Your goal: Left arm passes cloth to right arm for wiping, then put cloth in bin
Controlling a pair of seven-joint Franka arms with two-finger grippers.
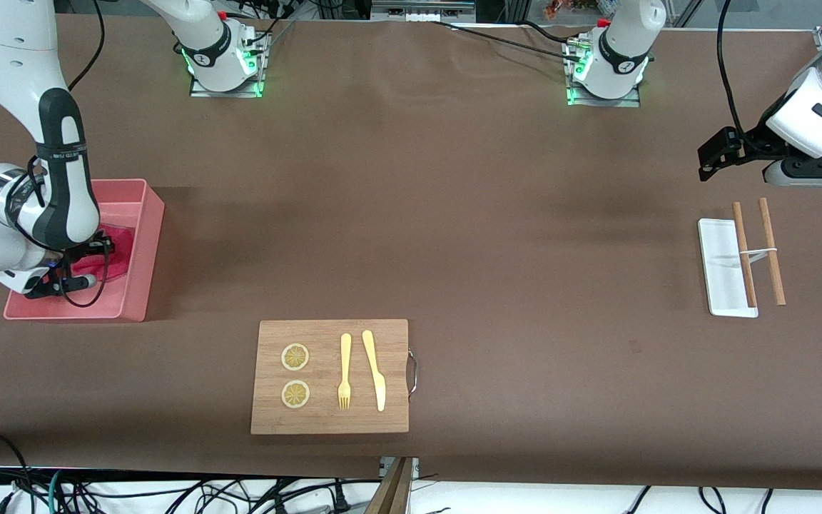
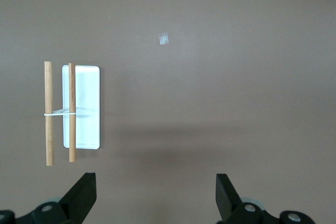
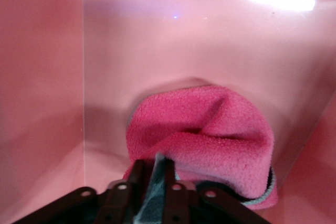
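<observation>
The right tool [image 1: 61, 282] is lowered into the bin [image 1: 155, 235], which stands at mid-height of the front frame at the right arm's edge of the desk [image 1: 496, 235]. In the right wrist view the tool [image 3: 153, 182] is seen closed on a grey-backed fold of the cloth [image 3: 205, 135], the fold being pinched between its narrow fingers [image 3: 137, 174]. The rest of the cloth is bunched on the floor of the bin [image 3: 47, 77], close to one wall; in the front view a magenta patch [image 1: 117, 257] shows just beside the tool.

The left tool [image 1: 714, 160] is held in the air at the upper part of the frame, at the left arm's edge, where the arm waits. Its fingers [image 2: 81, 195] are spread wide, and nothing is held between them [image 2: 156, 192]. Below it, bare desk is seen, with a white tray [image 1: 721, 285] nearby, along one side of which two wooden sticks [image 1: 771, 250] joined by a white band are laid.
</observation>
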